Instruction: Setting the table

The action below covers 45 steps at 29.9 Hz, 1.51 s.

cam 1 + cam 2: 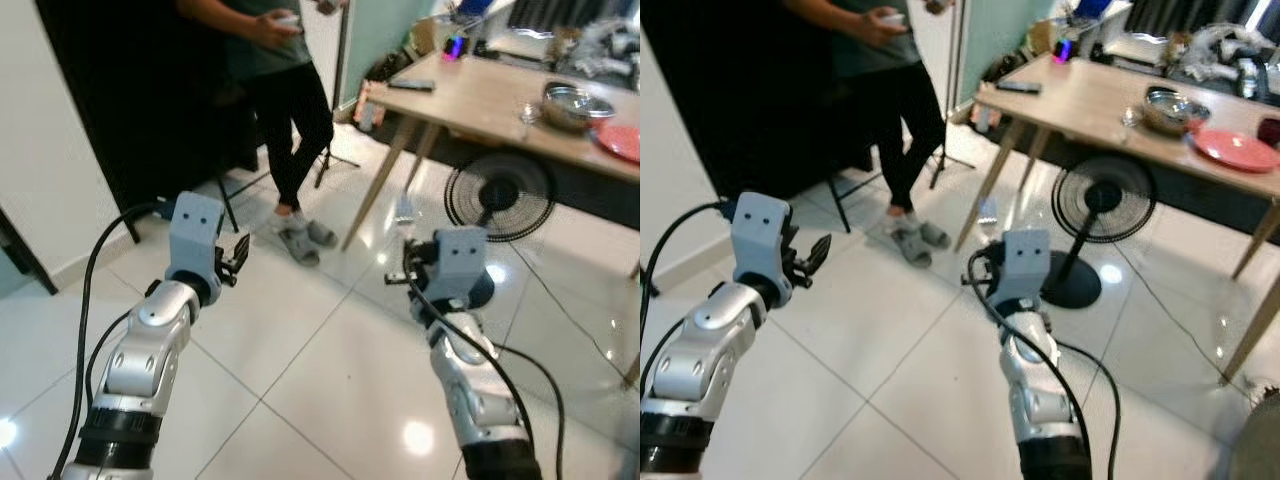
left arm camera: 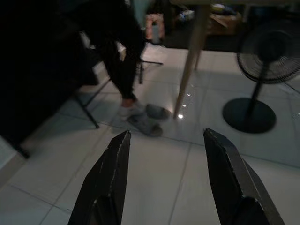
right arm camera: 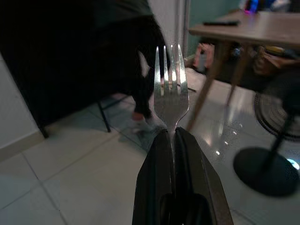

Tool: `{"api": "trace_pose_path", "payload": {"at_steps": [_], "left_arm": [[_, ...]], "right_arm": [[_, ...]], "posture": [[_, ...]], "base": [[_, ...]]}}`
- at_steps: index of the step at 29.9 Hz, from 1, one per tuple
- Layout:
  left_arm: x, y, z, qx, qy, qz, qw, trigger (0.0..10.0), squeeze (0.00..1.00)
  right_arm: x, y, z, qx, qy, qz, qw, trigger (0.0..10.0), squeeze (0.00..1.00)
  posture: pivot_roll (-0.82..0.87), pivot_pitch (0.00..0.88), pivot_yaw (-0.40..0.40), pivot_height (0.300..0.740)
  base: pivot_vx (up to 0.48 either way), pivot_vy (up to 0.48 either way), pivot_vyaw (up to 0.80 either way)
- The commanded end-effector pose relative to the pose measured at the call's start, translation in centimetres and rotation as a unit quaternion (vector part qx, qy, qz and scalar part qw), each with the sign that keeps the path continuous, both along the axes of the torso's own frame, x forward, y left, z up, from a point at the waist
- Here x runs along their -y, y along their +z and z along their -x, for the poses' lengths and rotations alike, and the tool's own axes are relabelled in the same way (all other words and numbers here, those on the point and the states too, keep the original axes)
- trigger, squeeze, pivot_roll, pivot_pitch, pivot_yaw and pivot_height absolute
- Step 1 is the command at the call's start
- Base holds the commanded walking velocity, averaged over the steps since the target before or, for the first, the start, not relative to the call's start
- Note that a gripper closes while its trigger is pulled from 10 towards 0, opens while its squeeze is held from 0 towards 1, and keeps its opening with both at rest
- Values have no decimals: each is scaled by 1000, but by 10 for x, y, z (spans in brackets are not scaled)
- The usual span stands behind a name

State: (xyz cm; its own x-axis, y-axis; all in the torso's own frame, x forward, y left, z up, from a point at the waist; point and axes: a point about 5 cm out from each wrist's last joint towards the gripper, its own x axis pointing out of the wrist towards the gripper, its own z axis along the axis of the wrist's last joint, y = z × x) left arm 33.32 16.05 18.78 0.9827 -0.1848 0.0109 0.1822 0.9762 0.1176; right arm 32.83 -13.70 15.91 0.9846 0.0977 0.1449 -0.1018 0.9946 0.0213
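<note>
Silver arms raised over white tiles in the head views, wooden table (image 1: 480, 95) at 1 o'clock bearing metal bowl (image 1: 573, 103) and pink plate (image 1: 1236, 150), left gripper (image 2: 164, 187) fingers spread empty in its wrist view, right gripper (image 3: 174, 154) clamping a fork (image 3: 171, 86), tines forward.

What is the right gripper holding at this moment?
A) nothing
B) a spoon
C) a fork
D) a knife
C: in the right wrist view the right gripper has its two black fingers shut on the neck of a metal fork, with the tines pointing away from the wrist.
</note>
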Motion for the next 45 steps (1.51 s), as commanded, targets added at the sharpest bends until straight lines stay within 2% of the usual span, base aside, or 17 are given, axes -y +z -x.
{"api": "trace_pose_path", "payload": {"at_steps": [1,34,45], "left_arm": [[0,-4,1,-7,2,-3,1000,10000,0],[-2,-2,-1,3,5,-10,1000,10000,0],[-3,-1,-1,7,9,-15,1000,10000,0]], "right_arm": [[5,-2,0,-4,-7,0,1000,10000,0],[3,-1,0,-3,-8,-3,1000,10000,0],[1,0,1,5,-4,-7,1000,10000,0]], "posture": [[13,1,75,740],[16,2,79,740],[16,1,81,740]], "base": [[0,0,-744],[0,0,-739],[470,0,-66]]}}
